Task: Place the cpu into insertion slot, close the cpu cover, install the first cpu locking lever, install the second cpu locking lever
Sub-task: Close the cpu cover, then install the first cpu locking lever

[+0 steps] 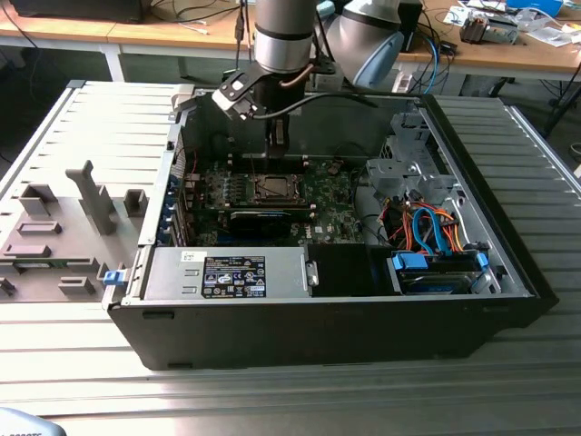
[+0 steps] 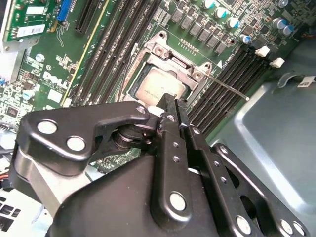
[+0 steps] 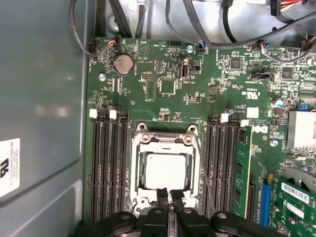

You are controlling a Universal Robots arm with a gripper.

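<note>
Ribbed metal table (image 1: 318,400) under me. Open PC case (image 1: 300,331) lies on its side mid-table. Just beside it, at the exterior view's left, sits a grey plate (image 1: 54,263) with upright holders (image 1: 91,195), probably a fixture; can't confirm.

Soft, even room light throughout; the computer case (image 1: 318,327) interior sits in shade in the exterior view, and the cpu (image 3: 165,170) top shows pale glare
</note>
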